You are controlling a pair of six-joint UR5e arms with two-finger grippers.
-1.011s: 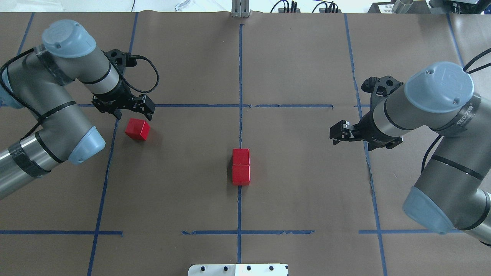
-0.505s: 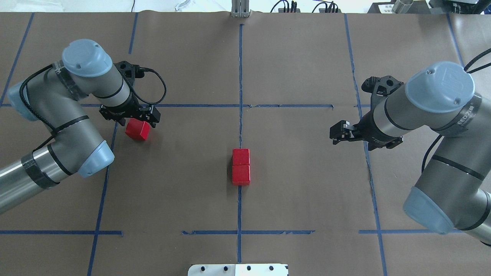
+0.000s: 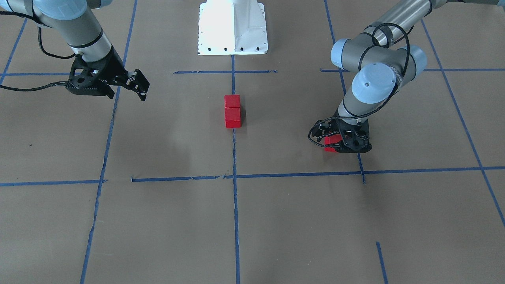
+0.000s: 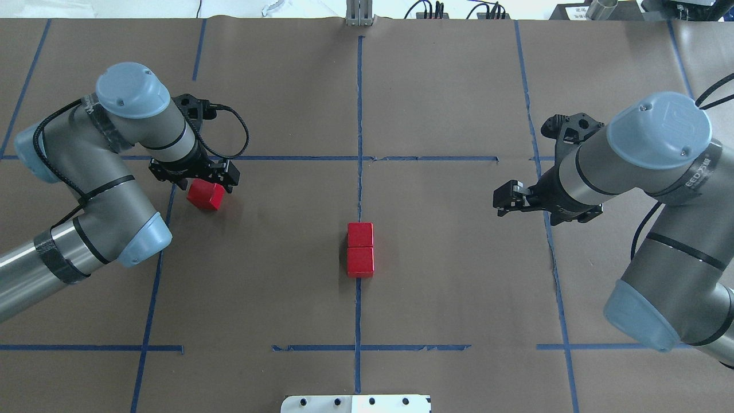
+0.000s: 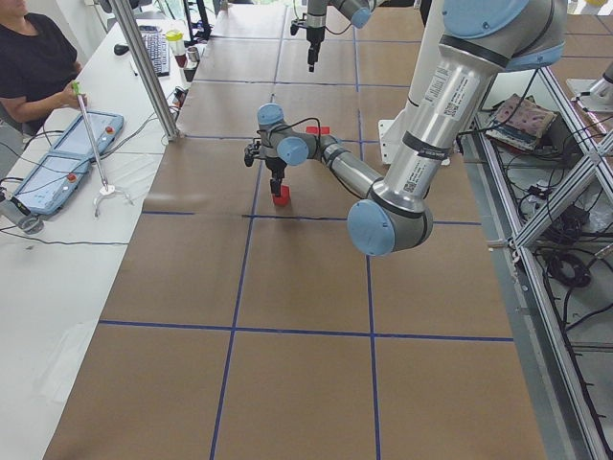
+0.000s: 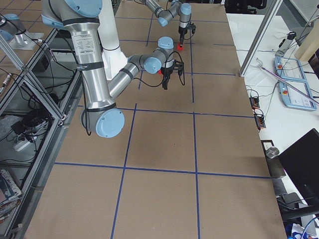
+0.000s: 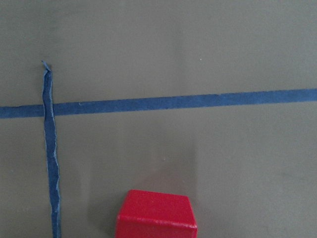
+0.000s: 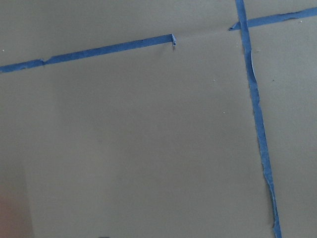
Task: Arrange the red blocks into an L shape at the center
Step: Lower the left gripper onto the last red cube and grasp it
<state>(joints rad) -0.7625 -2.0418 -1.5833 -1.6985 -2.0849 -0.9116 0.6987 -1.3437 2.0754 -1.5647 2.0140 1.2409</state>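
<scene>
Two red blocks (image 4: 360, 234) (image 4: 360, 261) lie at the center (image 4: 436, 241), touching face to face in a straight row of two, seated squarely on the vertical blue tape line (image 4: 359, 115) and covering it there. The third red block (image 4: 206, 197) stands well apart from the pair, toward the robot's left, just inside a side tape line (image 4: 157, 269) and just short of the cross line (image 4: 298, 158). The L is not yet formed. The left gripper (image 4: 206, 182) hovers just above this third block, pointing down, its jaws spread but not yet around the cube. The left wrist view shows the cube (image 7: 157, 214) at the bottom edge, upright on the paper, with no fingers visible. The right gripper (image 4: 499, 205) hangs above the table on the robot's right, near the right-hand tape line (image 4: 547, 229), well apart from all three blocks, its jaws parted and holding nothing.
</scene>
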